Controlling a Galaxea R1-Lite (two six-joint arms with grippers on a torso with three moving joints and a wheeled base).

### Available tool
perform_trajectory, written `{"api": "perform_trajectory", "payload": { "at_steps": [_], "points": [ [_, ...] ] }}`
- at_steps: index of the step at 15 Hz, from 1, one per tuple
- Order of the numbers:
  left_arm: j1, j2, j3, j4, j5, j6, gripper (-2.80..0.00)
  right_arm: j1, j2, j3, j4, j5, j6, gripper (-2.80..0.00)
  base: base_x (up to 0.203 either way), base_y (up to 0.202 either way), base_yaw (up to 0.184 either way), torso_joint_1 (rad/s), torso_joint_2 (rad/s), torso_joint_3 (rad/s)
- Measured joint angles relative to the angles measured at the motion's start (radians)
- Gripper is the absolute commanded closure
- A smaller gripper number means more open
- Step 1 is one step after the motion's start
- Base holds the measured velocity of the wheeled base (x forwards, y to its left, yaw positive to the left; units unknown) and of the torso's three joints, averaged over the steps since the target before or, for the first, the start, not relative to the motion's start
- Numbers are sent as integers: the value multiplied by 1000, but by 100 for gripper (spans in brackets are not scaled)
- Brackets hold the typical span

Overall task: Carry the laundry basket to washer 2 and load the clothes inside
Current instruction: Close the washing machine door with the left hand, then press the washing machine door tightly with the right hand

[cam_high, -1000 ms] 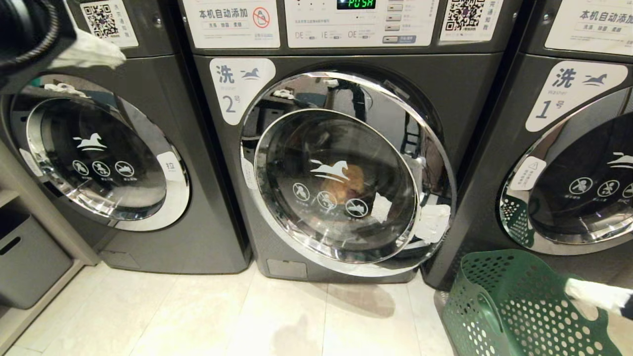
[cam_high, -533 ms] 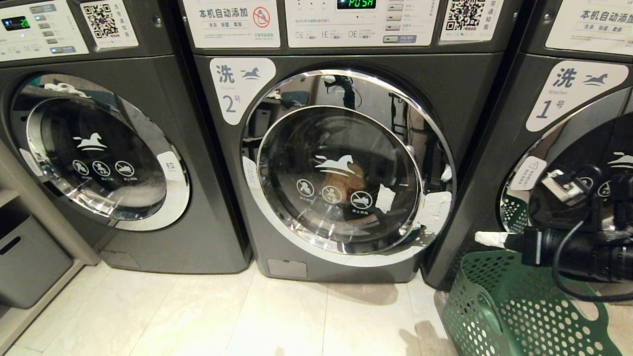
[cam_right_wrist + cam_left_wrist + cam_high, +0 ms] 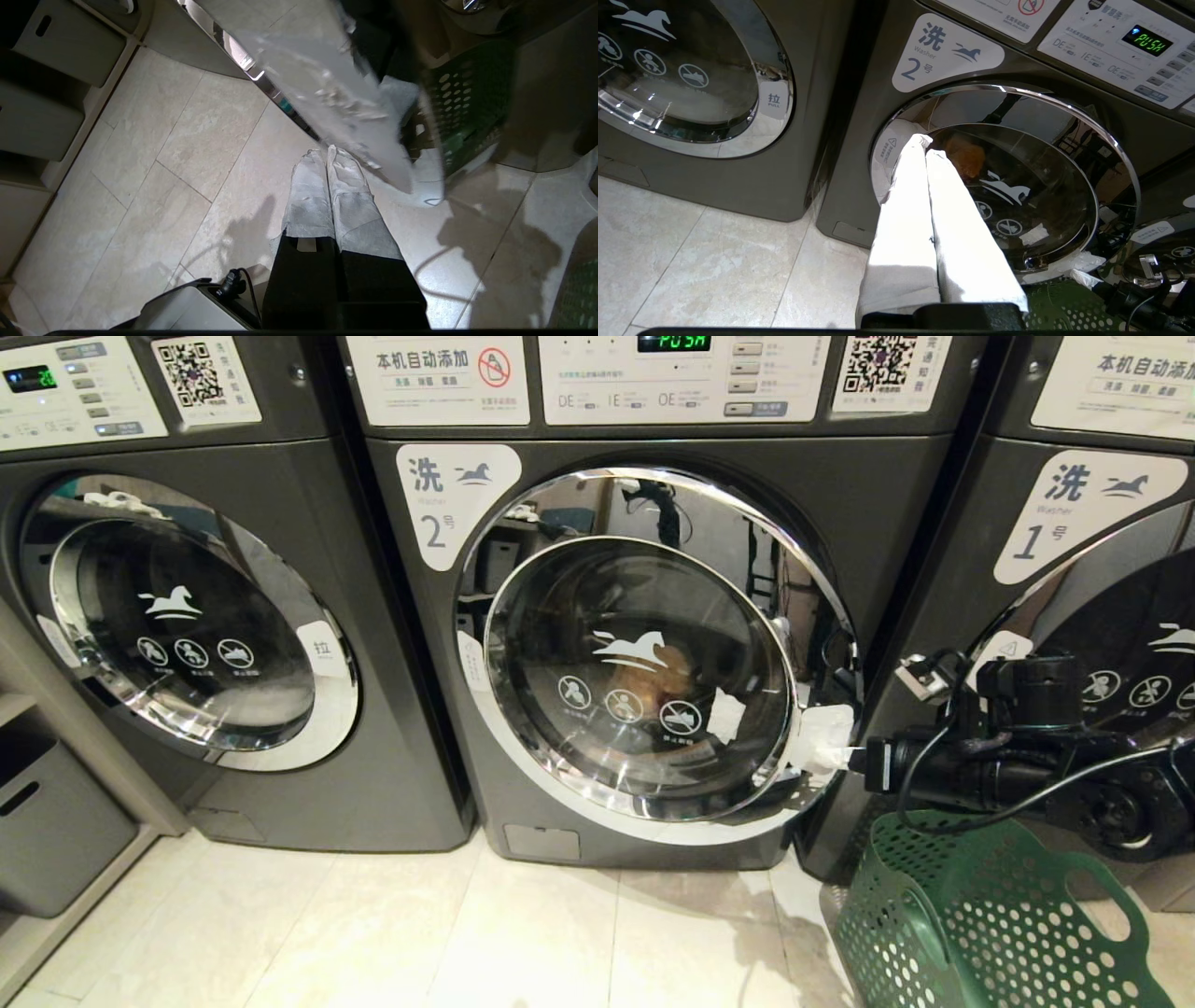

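Head view shows, nearest, the laundry basket (image 3: pixel 980 915) standing on the tiled floor (image 3: pixel 420 933) at lower right, and just above it the right gripper (image 3: pixel 826 754), fingers pressed together and empty, reaching sideways to the right edge of the door of washer 2 (image 3: pixel 644 644). Left gripper (image 3: pixel 924 147), also closed and empty, hovers before the door's left side. With closed fingers against the door's white patch, the right gripper may slip off without closing the door.
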Motion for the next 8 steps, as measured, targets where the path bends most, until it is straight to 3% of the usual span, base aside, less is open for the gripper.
{"api": "perform_trajectory", "payload": {
  "at_steps": [5,8],
  "points": [
    [0,1,40,-5,0,0,0,30,110,-116,1,-39,0,0,0,0,0,0,0,0],
    [0,-5,53,-2,2,0,0,30,189,-226,-52,-157,-3,0,0,0,0,0,0,0]
  ]
}}
